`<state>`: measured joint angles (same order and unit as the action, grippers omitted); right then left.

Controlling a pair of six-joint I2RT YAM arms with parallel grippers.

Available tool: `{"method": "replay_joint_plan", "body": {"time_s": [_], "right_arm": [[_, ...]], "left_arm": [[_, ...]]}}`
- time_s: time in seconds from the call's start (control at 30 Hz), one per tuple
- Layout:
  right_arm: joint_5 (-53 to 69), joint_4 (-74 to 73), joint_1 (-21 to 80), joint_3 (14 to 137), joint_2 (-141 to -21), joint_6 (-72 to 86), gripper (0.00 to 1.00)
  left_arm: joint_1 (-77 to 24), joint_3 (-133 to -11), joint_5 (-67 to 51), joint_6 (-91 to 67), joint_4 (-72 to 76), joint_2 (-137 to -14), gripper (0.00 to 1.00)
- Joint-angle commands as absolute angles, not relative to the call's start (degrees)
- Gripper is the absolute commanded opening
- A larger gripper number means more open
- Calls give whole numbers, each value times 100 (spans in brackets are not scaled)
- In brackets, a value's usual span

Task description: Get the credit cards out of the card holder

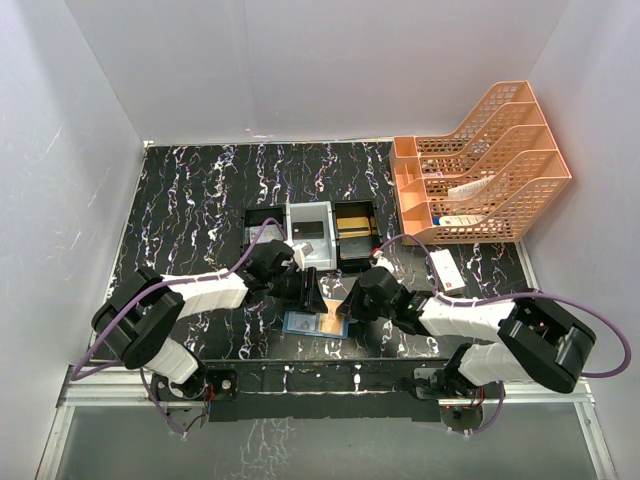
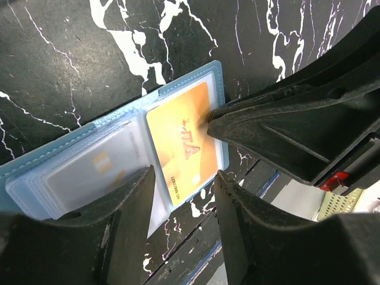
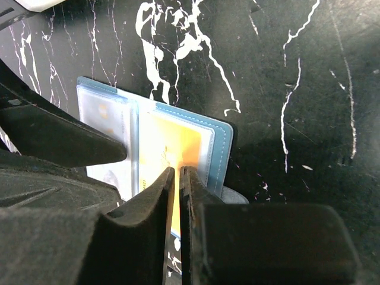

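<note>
White-walled black marble table (image 1: 190,200): the card holder (image 1: 300,322) is laid open at its near edge, straddled by the partly open left gripper (image 2: 185,202). Its gold card (image 2: 184,142) is pinched by the right gripper (image 3: 178,178).

A black tabletop (image 1: 190,200) veined with white marbling makes the floor of the enclosure. The same surface shows close up in both wrist views. Plain white walls close it in: a back wall (image 1: 320,60), a left wall (image 1: 50,180) and a right wall (image 1: 600,130), each meeting the table's edge. The light is soft and even, with no hard shadows. Along the near edge runs a pale metal rail (image 1: 120,400), and below it lies a dull grey panel (image 1: 300,450). In the far right corner stands an orange tiered file rack (image 1: 520,110).
</note>
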<state>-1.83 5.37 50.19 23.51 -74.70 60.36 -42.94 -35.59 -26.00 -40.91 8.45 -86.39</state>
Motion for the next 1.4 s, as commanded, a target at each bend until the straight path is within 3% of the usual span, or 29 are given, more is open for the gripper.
{"method": "replay_joint_plan", "body": {"time_s": [0.0, 0.63, 1.2, 1.37], "right_arm": [[-496, -54, 5027, 2209, -7317, 6081, 8], [-115, 225, 5027, 2073, -7713, 6220, 6], [-243, 29, 5025, 2043, -7629, 6270, 6], [-254, 18, 5027, 2047, -7638, 6275, 6]], "left_arm": [[-4324, -3682, -2204, -3983, 403, -8599, 43], [-4460, -3483, -1977, -4213, 345, -9121, 35], [-4457, -3263, -2052, -4571, 785, -8464, 28], [-4460, -3274, -2018, -4583, 743, -8378, 20]]}}
